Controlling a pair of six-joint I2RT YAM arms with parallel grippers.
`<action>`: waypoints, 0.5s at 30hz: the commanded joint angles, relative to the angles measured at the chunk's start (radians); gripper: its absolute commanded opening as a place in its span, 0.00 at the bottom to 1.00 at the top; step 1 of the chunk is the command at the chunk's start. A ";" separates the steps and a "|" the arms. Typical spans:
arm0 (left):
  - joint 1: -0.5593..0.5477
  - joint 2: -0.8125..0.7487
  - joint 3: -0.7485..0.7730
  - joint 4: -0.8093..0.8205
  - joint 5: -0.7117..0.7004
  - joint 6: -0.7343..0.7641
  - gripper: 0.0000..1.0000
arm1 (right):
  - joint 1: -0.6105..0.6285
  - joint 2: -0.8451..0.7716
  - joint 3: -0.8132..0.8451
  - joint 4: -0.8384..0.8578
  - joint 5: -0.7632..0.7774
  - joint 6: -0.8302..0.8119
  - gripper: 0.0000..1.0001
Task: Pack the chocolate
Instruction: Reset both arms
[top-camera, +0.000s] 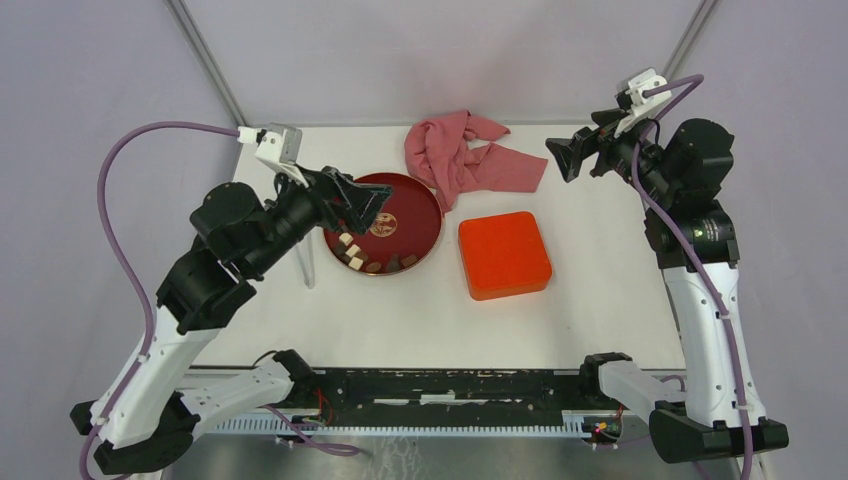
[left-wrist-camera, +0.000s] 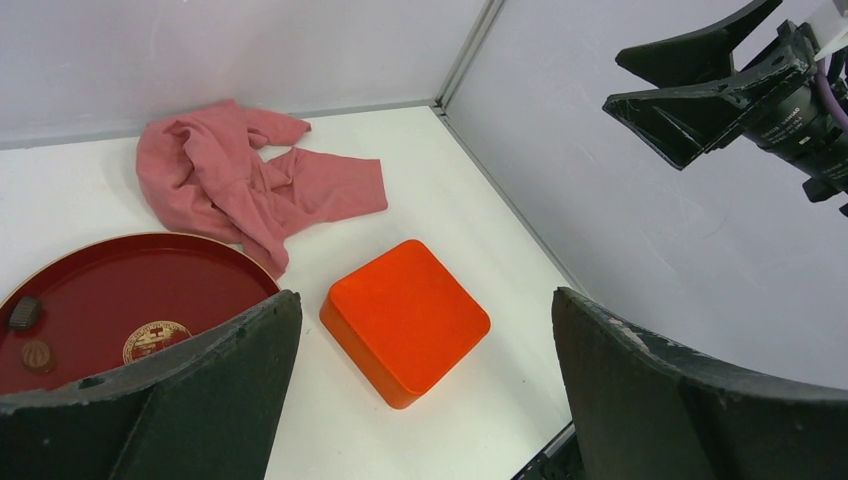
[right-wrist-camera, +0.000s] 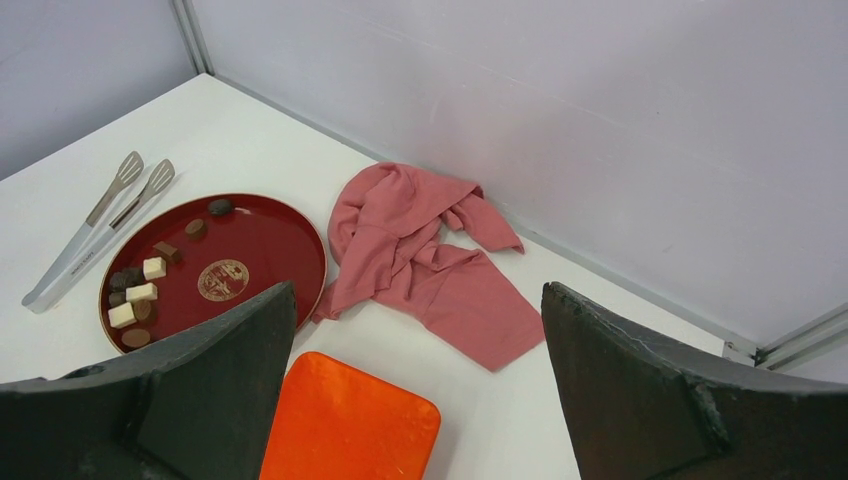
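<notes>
- The left claw (top-camera: 365, 203) is hanging spread wide with nothing between its jaws, above the left part of the red tray (top-camera: 420, 195).
- The right claw (top-camera: 568, 155) is likewise gaping and carrying nothing, held high and well off to the right of the tray, beyond the pink cloth (top-camera: 470, 160).
- The chocolates (top-camera: 365, 257) are lying loose inside the tray, bunched along its near rim: some pale blocks and several dark pieces, with two more dark pieces (right-wrist-camera: 207, 217) sitting apart toward the tray's left side.
- The orange box (top-camera: 504, 254) is resting closed, or upside down, just right of the tray; no opening is showing, so nothing tells whether any pieces are already inside.
- A pair of metal tongs (right-wrist-camera: 95, 228) is lying on the white desk (top-camera: 600, 300) just left of the tray.
- Judging the work: the box likely needs opening or turning over before pieces can go in, and the right claw is better placed for that.
- The pieces are small and crowded, so a careful approach is picking one at a time, squeezing lightly to avoid crushing, possibly with the tongs.
</notes>
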 joint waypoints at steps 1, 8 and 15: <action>0.000 -0.015 -0.003 0.016 -0.008 0.033 1.00 | 0.001 -0.021 -0.001 0.031 0.020 0.015 0.98; 0.000 -0.024 -0.009 0.016 -0.012 0.031 1.00 | 0.001 -0.029 -0.004 0.031 0.031 0.016 0.98; 0.000 -0.028 -0.018 0.016 -0.013 0.030 1.00 | 0.000 -0.037 -0.010 0.031 0.018 0.011 0.97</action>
